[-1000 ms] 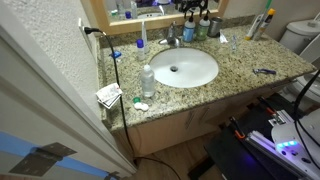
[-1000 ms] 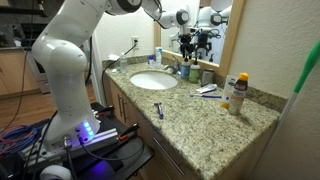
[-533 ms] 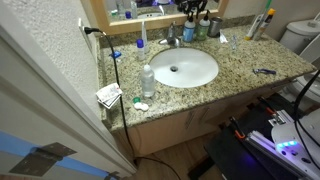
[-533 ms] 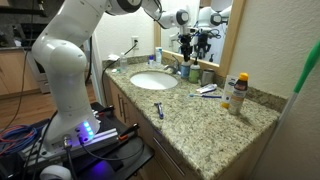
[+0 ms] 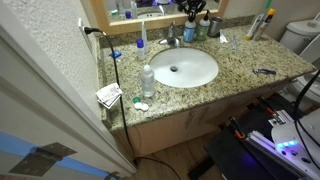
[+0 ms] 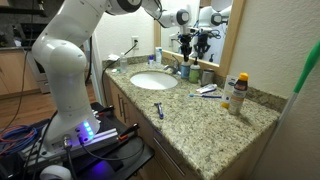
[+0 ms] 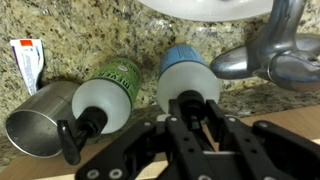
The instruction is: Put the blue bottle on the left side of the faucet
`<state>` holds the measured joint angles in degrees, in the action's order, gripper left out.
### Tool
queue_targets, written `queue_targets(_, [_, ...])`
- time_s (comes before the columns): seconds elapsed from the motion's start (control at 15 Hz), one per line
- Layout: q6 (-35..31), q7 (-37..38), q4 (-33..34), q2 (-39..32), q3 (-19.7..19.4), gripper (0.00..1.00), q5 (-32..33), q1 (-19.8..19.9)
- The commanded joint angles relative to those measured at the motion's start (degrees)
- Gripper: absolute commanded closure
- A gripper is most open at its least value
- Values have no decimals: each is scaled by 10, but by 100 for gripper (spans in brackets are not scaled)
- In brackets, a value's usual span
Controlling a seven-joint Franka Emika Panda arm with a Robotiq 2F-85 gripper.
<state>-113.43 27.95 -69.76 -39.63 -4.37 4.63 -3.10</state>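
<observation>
My tool hangs right over the blue bottle, with its fingers straddling the bottle's top. I cannot tell whether they are pinching it or only flanking it. The bottle stands at the back of the granite bench, between the green bottle and the chrome faucet. A steel cup sits just beside the green bottle, on the side away from the blue one.
</observation>
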Motion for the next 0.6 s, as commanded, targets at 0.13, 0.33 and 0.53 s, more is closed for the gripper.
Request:
queue_targets(0.13, [11,-13,-7,39,6,93,-45,5])
queue_targets(0.33, [17,-17,-10,83,3,93,-35,-8])
queue_targets(0.53, [43,-38,-8,136,11,93,-19,-24])
